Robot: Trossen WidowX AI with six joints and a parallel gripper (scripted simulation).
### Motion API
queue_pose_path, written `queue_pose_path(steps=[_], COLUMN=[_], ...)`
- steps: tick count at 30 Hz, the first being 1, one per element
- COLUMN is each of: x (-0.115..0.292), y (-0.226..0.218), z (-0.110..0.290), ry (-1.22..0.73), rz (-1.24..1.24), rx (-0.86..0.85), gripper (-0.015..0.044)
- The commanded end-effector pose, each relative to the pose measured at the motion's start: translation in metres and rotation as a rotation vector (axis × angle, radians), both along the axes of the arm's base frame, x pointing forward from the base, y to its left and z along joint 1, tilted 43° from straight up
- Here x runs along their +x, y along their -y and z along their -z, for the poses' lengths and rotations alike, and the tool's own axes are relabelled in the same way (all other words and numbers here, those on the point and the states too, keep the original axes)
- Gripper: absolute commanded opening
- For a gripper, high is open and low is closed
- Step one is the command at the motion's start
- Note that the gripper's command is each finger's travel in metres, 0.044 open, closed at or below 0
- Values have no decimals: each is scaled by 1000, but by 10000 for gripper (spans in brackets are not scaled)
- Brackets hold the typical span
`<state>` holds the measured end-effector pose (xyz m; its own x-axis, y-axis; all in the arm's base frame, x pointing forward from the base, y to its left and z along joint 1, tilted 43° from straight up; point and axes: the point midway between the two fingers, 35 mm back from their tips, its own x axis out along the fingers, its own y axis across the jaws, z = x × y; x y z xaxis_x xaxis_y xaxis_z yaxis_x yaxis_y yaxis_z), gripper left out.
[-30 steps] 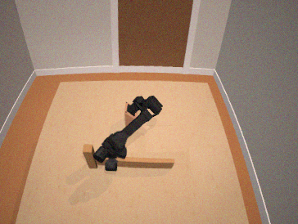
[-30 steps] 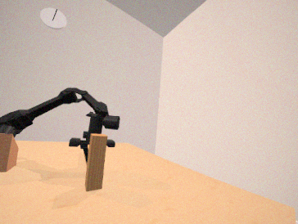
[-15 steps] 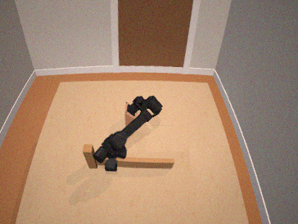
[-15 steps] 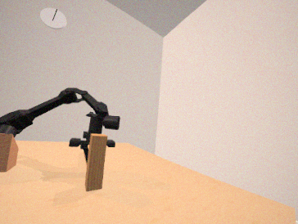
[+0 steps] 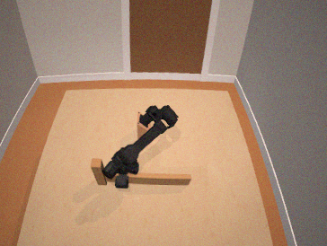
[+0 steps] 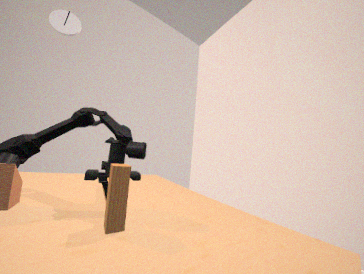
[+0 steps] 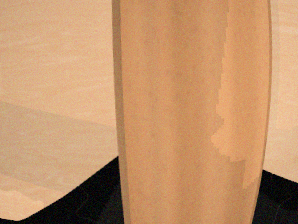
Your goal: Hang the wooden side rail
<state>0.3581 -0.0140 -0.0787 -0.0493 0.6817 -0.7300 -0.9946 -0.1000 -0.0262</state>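
So the gripper (image 5: pixel 120 174) is clamped on the wooden side rail (image 5: pixel 157 180), grabbing it close to the rail's left end, right beside the headboard post (image 5: pixel 98 171). From the top view the rail runs left to right across the table (image 5: pixel 216 135), its right end lying out in the open, its left end up against the post – the arm (image 5: pixel 144 141) covers the actual joint, so I can't tell whether the hooks are on the pins or not. The post is the short upright block at the rail's left end.

In the exterior view the post hides the rail and looks like a standing plank, with the gripper (image 6: pixel 111 175) behind it and the arm (image 6: pixel 60 127) reaching in from the left. There's another wooden block (image 6: pixel 9 186) at the left edge of that view, next to the arm's base.

Wrist view is mostly just rail (image 7: pixel 189 116) – a long wooden band straight down the middle, dark gripper body either side at the bottom, table behind.
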Motion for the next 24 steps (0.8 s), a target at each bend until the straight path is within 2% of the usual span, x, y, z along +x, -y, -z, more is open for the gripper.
queue_pose_path(steps=[1, 24], x=[0, 0], y=[3, 1], z=[1, 4], ry=[-1, -1], rz=[9, 9], rx=[-7, -7], gripper=[0, 0])
